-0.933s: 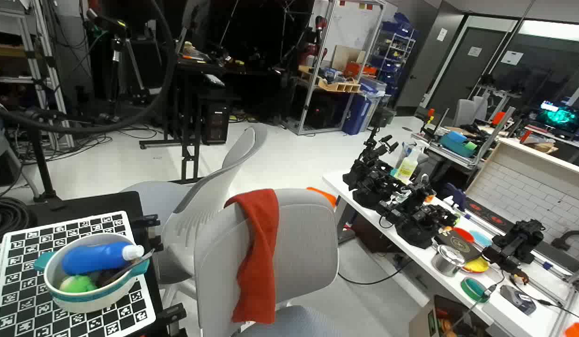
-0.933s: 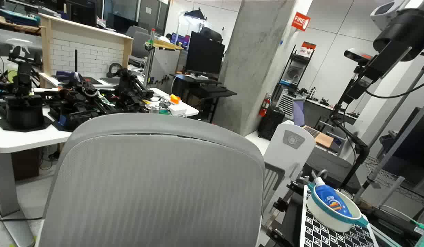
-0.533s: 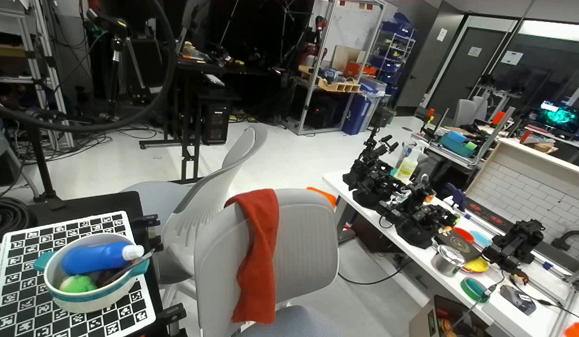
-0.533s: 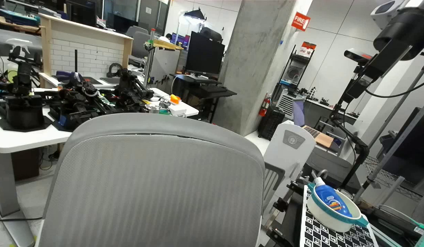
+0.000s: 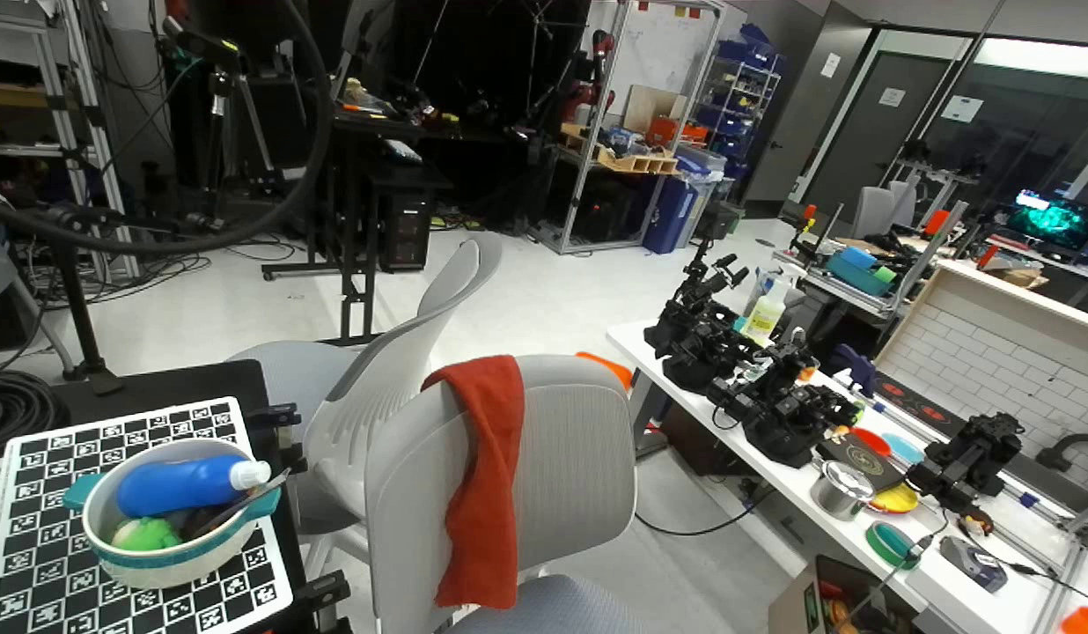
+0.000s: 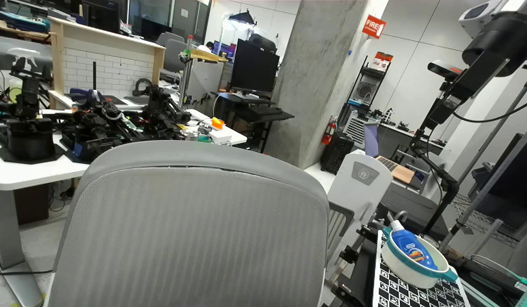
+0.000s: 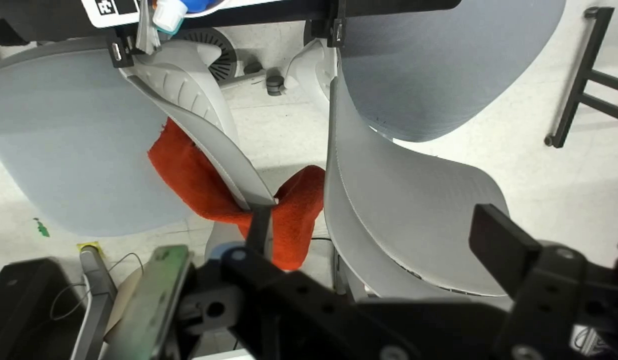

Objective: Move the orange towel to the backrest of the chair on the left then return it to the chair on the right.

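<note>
The orange-red towel (image 5: 487,493) hangs over the top edge of a grey chair's backrest (image 5: 575,458) in an exterior view. In the wrist view the towel (image 7: 296,225) lies over the left chair's backrest (image 7: 209,132), with ends on both sides. The right chair's backrest (image 7: 419,215) is bare in the wrist view; a bare backrest (image 6: 195,238) also fills an exterior view. My gripper (image 7: 376,232) is open with nothing between its fingers, above the right chair's backrest. Its left finger overlaps part of the towel in the picture; I cannot tell the height between them.
A white and teal pot (image 5: 170,563) with a blue bottle stands on a checkered board (image 5: 47,528) beside the chairs. A white table (image 5: 773,493) with several black robot arms is on the far side. A black cable (image 5: 271,207) loops at upper left.
The arm part at the top right of an exterior view has shifted very slightly left, and the cable loop sways a little. The towel and chairs have not moved.
</note>
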Robot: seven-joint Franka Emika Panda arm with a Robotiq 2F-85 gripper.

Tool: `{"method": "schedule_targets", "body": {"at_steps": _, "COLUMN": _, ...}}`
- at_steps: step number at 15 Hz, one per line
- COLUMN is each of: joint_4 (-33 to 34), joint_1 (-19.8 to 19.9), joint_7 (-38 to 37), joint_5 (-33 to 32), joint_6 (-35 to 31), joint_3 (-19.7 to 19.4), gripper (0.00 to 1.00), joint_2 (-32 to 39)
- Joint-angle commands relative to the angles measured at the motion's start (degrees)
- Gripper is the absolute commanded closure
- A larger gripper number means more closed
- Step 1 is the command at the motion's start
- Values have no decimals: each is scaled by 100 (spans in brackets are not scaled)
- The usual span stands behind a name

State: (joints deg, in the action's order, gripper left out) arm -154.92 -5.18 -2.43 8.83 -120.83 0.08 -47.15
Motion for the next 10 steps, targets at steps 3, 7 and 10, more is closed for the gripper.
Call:
{"method": "schedule_targets", "body": {"at_steps": 3, "joint_4": 199, "joint_1": 181, "joint_7": 70, "joint_5": 68, "joint_6": -734, "joint_3": -80, "gripper": 0, "joint_2": 763}}
{"method": "schedule_targets", "body": {"at_steps": 7, "joint_4": 286, "joint_1": 315, "joint_7": -343, "joint_5": 178, "joint_6": -1476, "joint_3": 1, "gripper": 0, "joint_2": 1549}}
{"method": "schedule_targets", "body": {"at_steps": 10, "joint_4": 337, "joint_1": 311, "joint_7": -863, "joint_5": 351, "joint_6": -1923, "joint_3": 86, "gripper": 0, "joint_2": 2157}}
